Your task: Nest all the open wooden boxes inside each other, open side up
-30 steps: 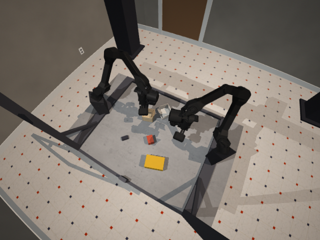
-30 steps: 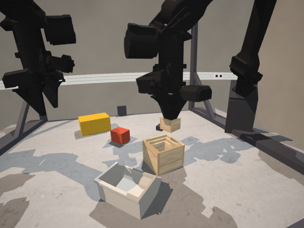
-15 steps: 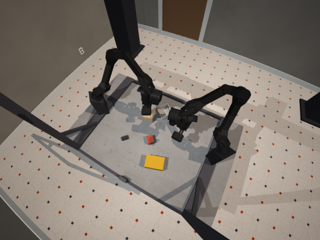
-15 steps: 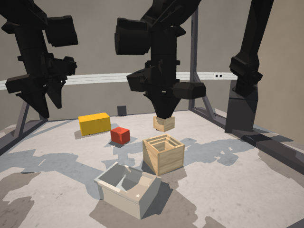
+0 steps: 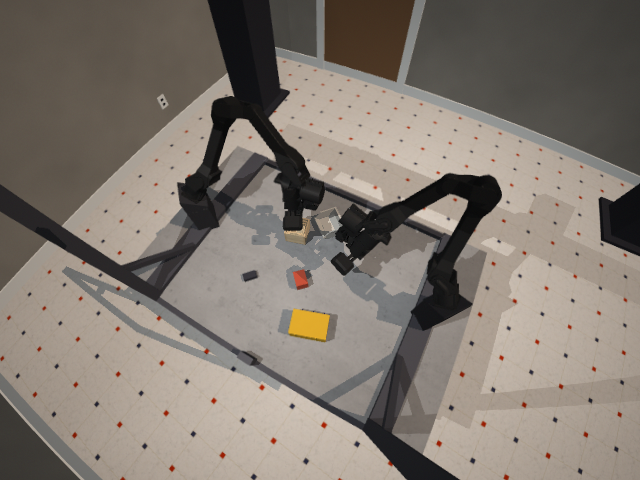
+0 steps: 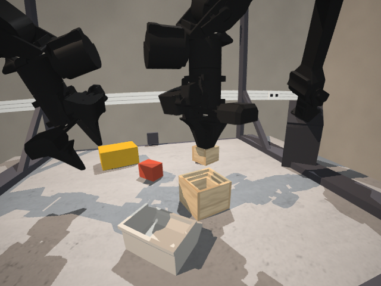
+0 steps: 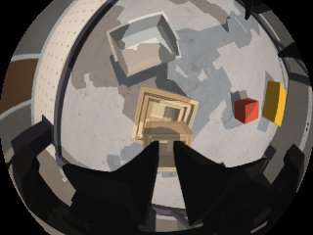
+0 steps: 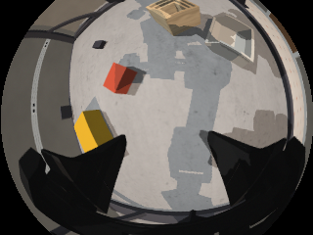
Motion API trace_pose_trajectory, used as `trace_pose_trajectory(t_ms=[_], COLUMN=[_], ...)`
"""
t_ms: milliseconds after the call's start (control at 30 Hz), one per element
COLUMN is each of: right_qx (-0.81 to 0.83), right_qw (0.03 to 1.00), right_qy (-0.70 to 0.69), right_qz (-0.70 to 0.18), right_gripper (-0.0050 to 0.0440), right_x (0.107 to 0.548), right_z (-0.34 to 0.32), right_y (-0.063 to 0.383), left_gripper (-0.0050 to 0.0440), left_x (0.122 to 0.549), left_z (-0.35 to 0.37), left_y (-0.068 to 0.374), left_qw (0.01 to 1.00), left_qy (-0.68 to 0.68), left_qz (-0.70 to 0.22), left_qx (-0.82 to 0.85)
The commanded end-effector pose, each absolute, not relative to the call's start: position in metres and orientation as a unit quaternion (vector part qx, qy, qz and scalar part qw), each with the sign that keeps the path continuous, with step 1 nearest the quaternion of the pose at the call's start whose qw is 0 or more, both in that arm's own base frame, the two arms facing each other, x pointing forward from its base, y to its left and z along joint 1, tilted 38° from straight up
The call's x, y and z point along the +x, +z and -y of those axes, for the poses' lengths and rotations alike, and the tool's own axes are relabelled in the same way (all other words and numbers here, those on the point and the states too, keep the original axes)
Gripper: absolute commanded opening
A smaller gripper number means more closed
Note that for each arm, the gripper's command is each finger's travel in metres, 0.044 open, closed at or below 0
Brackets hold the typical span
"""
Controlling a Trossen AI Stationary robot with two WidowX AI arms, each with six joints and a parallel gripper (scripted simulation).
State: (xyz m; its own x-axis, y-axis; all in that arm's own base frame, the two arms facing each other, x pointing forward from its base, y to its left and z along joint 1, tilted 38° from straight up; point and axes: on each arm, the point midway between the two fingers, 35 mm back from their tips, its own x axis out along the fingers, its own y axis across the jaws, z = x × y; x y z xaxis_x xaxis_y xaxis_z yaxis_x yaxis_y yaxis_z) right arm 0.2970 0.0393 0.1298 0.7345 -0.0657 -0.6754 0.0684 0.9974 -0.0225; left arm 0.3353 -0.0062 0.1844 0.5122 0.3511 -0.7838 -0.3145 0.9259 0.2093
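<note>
My left gripper [image 6: 205, 143] is shut on a small wooden box [image 6: 205, 154] and holds it in the air above the nested wooden boxes [image 6: 205, 192]. The small box also shows in the left wrist view [image 7: 166, 143], between the fingers, with the nested boxes [image 7: 166, 113] just beyond it. The nested boxes stand upright on the table with their open sides up; they also show in the top view [image 5: 298, 233]. My right gripper [image 6: 77, 144] is open and empty, in the air well to the side of the boxes, over the table [image 8: 163, 151].
A white open bin [image 6: 159, 235] stands beside the nested boxes. A red cube [image 6: 150, 169], a yellow block [image 6: 118, 154] and a small dark block [image 5: 249, 275] lie further off on the table. Dark frame posts ring the table.
</note>
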Motion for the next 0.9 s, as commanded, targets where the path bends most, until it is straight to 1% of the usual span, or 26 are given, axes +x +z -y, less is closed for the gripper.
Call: trace_pose_trajectory(t_ms=[0, 233, 267, 333, 467, 767, 867], right_qx=[0.036, 0.079, 0.082, 0.082, 0.086, 0.049, 0.034], right_qw=[0.944, 0.967, 0.970, 0.970, 0.981, 0.995, 0.996], right_qy=[-0.016, 0.017, 0.021, 0.021, 0.039, 0.073, 0.080], right_qz=[-0.328, -0.240, -0.226, -0.226, -0.170, -0.044, -0.021], right_gripper=[0.0400, 0.0400, 0.0400, 0.0400, 0.0400, 0.0400, 0.0400], right_x=[0.311, 0.331, 0.332, 0.332, 0.336, 0.327, 0.321], right_z=[-0.031, -0.009, -0.005, -0.005, 0.010, 0.044, 0.050], right_y=[0.131, 0.147, 0.150, 0.150, 0.163, 0.194, 0.200], left_gripper=[0.0138, 0.0138, 0.0138, 0.0138, 0.0138, 0.0138, 0.0138], left_x=[0.337, 0.337, 0.337, 0.337, 0.337, 0.337, 0.337], left_z=[0.007, 0.007, 0.007, 0.007, 0.007, 0.007, 0.007], left_y=[0.191, 0.191, 0.191, 0.191, 0.191, 0.191, 0.191], left_qw=[0.873, 0.873, 0.873, 0.873, 0.873, 0.873, 0.873], left_qy=[0.190, 0.190, 0.190, 0.190, 0.190, 0.190, 0.190], left_qz=[-0.448, -0.448, -0.448, -0.448, -0.448, -0.448, -0.448], left_qx=[0.016, 0.016, 0.016, 0.016, 0.016, 0.016, 0.016])
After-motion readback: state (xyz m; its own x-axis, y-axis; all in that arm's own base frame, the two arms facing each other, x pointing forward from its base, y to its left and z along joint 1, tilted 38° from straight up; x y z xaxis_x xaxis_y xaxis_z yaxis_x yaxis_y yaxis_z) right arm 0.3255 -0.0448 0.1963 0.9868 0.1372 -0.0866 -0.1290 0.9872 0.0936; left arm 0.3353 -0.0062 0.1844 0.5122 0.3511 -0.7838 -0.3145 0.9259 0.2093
